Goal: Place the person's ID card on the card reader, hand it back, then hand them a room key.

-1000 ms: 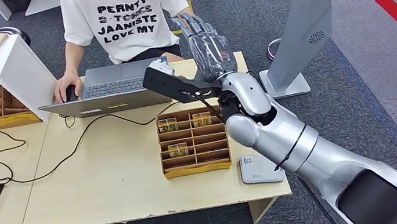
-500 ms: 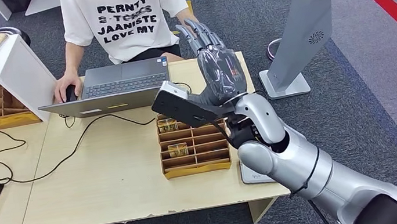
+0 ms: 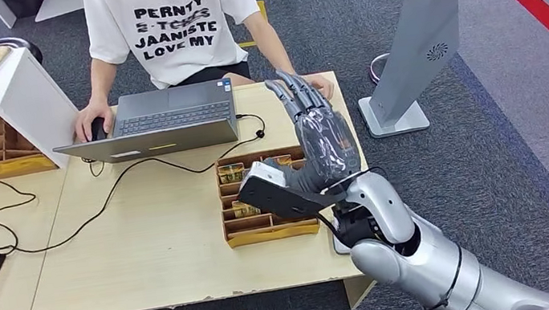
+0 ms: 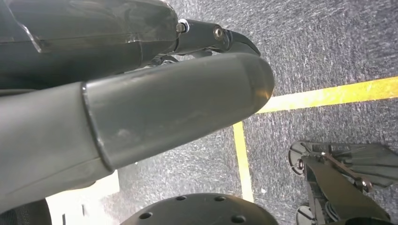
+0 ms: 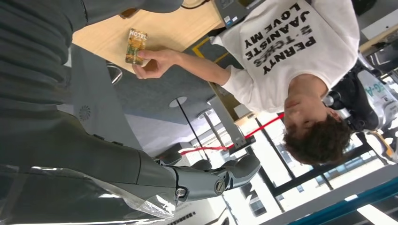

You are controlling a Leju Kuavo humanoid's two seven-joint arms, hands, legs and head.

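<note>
Right hand (image 3: pixel 324 141), fingers spread and empty, hovers above the table's (image 3: pixel 147 254) right edge.

Head view looks steeply down from high over the pale wooden table (image 3: pixel 147 254), the person in the white printed T-shirt (image 3: pixel 172 23) at the frame's top. Right wrist view, turned, sits close behind its hand and shares that person (image 5: pixel 281 51) and table (image 5: pixel 108 42). Left wrist view faces dark grey carpet floor (image 4: pixel 328 47).

Matt wooden table (image 3: pixel 146 246) — rough grey carpet (image 3: pixel 512 138)
</note>
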